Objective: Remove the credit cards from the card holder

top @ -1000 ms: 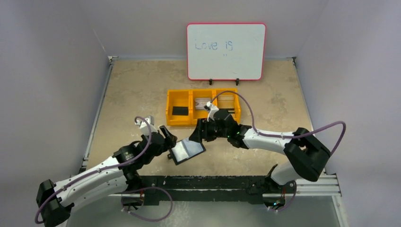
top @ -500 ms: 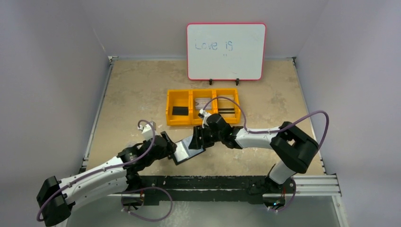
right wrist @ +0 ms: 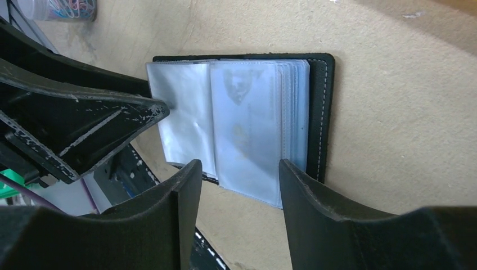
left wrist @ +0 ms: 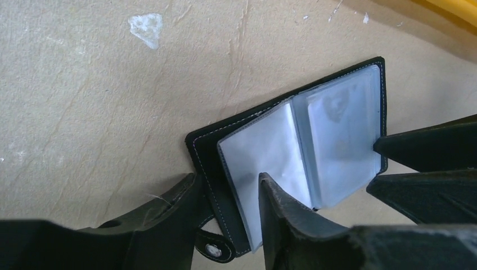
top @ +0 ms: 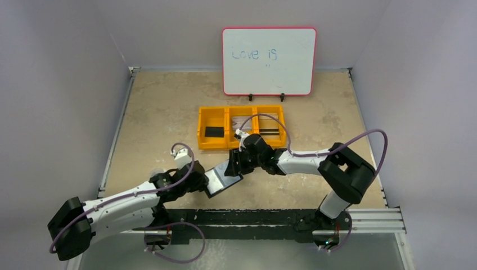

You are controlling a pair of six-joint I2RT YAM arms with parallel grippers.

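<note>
Where the table [top: 157, 112] runs between my two arms, the card holder [top: 223, 179] lies spread open. It sits at 3 o'clock from the left gripper [top: 202, 180], which is still closing on its left leaf, and at 7 o'clock from the right gripper [right wrist: 236, 169]. The right jaws stand apart, astride the sleeves' near edge. One credit card [right wrist: 247, 124] shows in the top right sleeve, long axis 12 to 6 in the right wrist view, so I judge the right arm better placed to draw it.

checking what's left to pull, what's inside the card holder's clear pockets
The card holder is open. One pocket shows a pale card with a faint emblem; the facing pocket looks blank. Pockets stacked behind are covered.
</note>
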